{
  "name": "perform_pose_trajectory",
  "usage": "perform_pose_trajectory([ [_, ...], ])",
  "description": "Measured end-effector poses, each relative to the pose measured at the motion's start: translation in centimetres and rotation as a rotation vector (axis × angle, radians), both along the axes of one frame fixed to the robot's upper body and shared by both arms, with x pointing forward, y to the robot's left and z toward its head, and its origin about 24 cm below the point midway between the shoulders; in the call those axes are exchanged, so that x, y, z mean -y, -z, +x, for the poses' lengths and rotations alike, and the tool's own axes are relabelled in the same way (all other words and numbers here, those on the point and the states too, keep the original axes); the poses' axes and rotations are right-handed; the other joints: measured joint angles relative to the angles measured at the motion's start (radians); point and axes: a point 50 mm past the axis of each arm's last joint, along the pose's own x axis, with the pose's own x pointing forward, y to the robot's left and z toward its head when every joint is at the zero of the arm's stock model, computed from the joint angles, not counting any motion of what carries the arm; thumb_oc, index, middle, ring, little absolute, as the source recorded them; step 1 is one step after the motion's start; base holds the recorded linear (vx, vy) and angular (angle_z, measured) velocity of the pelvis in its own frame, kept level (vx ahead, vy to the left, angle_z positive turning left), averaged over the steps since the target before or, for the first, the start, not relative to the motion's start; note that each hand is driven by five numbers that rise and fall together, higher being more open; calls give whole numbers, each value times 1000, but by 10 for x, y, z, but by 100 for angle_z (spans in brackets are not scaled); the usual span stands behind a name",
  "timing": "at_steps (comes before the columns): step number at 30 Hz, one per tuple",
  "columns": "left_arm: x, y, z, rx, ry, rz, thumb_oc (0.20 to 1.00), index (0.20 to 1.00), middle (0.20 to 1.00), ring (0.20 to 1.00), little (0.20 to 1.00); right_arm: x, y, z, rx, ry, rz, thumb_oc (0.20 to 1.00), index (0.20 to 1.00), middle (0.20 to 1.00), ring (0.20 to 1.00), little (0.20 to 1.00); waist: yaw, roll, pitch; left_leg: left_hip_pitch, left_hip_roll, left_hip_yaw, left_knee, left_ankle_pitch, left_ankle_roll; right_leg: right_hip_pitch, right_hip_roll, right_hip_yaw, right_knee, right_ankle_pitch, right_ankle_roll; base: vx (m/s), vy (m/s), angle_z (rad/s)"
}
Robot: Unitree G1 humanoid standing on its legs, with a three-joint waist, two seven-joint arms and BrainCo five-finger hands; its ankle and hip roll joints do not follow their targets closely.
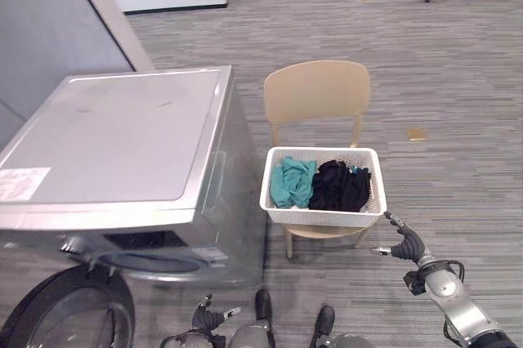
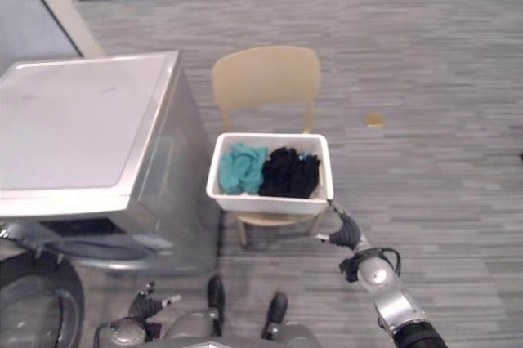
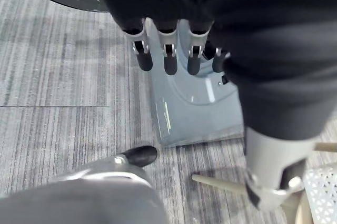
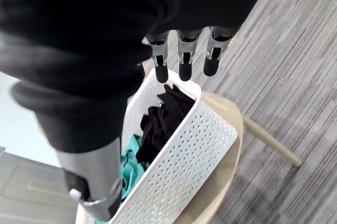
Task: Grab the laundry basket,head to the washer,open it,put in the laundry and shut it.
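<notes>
The white laundry basket [image 1: 323, 205] sits on the seat of a tan chair [image 1: 317, 91], which stands just beside the washer [image 1: 122, 136] on the side of its front right corner. Raised on the seat, the basket is at a height the robot can reach without bending to the carpet floor [image 1: 458, 103], and it is near enough to the washer for a short transfer. Inside the basket, a teal garment [image 1: 292, 182] lies on the half nearer the washer and a heap of black clothes [image 1: 339, 186] on the half away from it. The washer's round door [image 1: 69, 315] hangs swung open low at its front, so the drum mouth appears to be ready to take the load; what remains, by this reading, is moving the clothes in and closing the door.

The right hand [image 1: 404, 243] is raised off the basket's near corner on the side away from the washer, close to the rim but apart from it. In the right wrist view its fingers [image 4: 182, 66] are straight and spread loosely above the basket's end, holding nothing; the pose suggests a reach for the rim or the clothes.

The left hand [image 1: 211, 317] hangs low in front of the washer, below the basket. In the left wrist view its fingers [image 3: 169, 61] are relaxed and straight, empty, pointing toward the washer's lower front panel.
</notes>
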Motion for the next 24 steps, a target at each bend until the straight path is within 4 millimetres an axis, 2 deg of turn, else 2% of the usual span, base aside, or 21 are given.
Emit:
perform_pose_trajectory([
  [1,-2,3,-10,-35,-1,5,1000,1000,1000,1000,1000,1,-1,1,-2,-8,-22,1000,1000,1000,1000,1000,10,6,-3,5,3,-25,12,33,36,-3,15,19,21,-8,-10,124,135,-85],
  [4,-4,4,-13,-50,4,8,1000,1000,1000,1000,1000,12,-9,6,8,-37,-127,1000,1000,1000,1000,1000,4,-5,-4,9,-26,-21,-25,21,36,-13,-6,47,15,-7,-5,74,111,-7],
  [6,-10,4,-15,-56,4,25,1000,1000,1000,1000,1000,12,-18,25,36,-75,-204,1000,1000,1000,1000,1000,19,-10,3,40,-42,9,-73,23,40,-4,-31,31,16,-4,0,29,89,31],
  [7,-15,3,-17,-59,2,39,1000,1000,1000,1000,1000,9,-25,38,62,-104,-249,1000,1000,1000,1000,1000,34,-4,7,36,-45,7,-74,37,61,-4,-32,33,21,-5,-1,5,75,10],
  [8,-18,2,-16,-57,4,48,1000,1000,1000,1000,1000,6,-31,47,83,-113,-259,1000,1000,1000,1000,1000,41,-8,13,37,-50,5,-75,38,61,-5,-35,43,22,-5,-1,-3,50,21],
  [9,-22,1,-14,-49,3,61,1000,1000,1000,1000,1000,4,-38,56,118,-119,-268,1000,1000,1000,1000,1000,66,-6,23,37,-59,2,-85,41,66,-5,-43,49,30,-5,-2,-27,88,25],
  [11,-23,-1,-11,-39,7,68,1000,1000,1000,1000,1000,5,-48,74,133,-130,-336,1000,1000,1000,1000,1000,74,-3,36,36,-69,-1,-108,45,78,-8,-55,54,38,-8,-5,-62,62,54],
  [12,-24,-2,-9,-28,12,71,1000,1000,1000,1000,1000,5,-51,81,136,-127,-352,1000,1000,1000,1000,1000,76,0,46,28,-75,-14,-109,49,84,-11,-60,71,46,-15,-2,-87,35,88],
  [14,-31,-6,1,4,29,96,1000,1000,1000,1000,1000,-1,-62,99,156,-147,-397,1000,1000,1000,1000,1000,92,-1,68,-6,-90,-61,-132,105,115,-55,-68,86,70,-39,5,-134,36,80],
  [15,-33,-8,8,23,33,103,1000,1000,1000,1000,1000,-1,-65,104,160,-144,-411,1000,1000,1000,1000,1000,109,0,81,-20,-94,-80,-132,117,118,-60,-70,85,71,-40,6,-130,24,56],
  [16,-35,-10,10,36,38,115,1000,1000,1000,1000,1000,-4,-66,111,158,-141,-424,1000,1000,1000,1000,1000,118,1,92,-32,-97,-91,-132,125,122,-73,-74,86,90,-51,22,-79,13,57],
  [17,-37,-15,21,68,73,130,1000,1000,1000,1000,1000,-9,-73,125,154,-137,-463,1000,1000,1000,1000,1000,130,-2,117,-50,-98,-107,-132,128,119,-97,-77,84,114,-71,26,-79,7,55],
  [19,-39,-20,35,108,72,138,1000,1000,1000,1000,1000,-12,-84,131,188,-135,-464,1000,1000,1000,1000,1000,169,-2,148,-67,-103,-124,-132,131,117,-95,-76,84,99,-78,25,-82,1,42],
  [20,-39,-24,41,136,75,143,1000,1000,1000,1000,1000,-17,-93,142,211,-113,-461,1000,1000,1000,1000,1000,195,-2,191,-72,-105,-135,-132,139,106,-94,-75,69,98,-80,27,-110,-17,33],
  [21,-39,-26,45,154,79,142,1000,1000,1000,1000,1000,-17,-96,147,210,-95,-463,1000,1000,1000,1000,1000,208,-5,207,-93,-105,-145,-132,140,105,-104,-70,58,86,-81,26,-104,-25,37],
  [24,-37,-29,52,177,89,142,1000,1000,1000,1000,1000,-12,-104,155,207,-42,-479,1000,1000,1000,1000,1000,215,-5,229,-134,-105,-168,-132,153,93,-134,-65,38,84,-81,26,-59,-16,25],
])
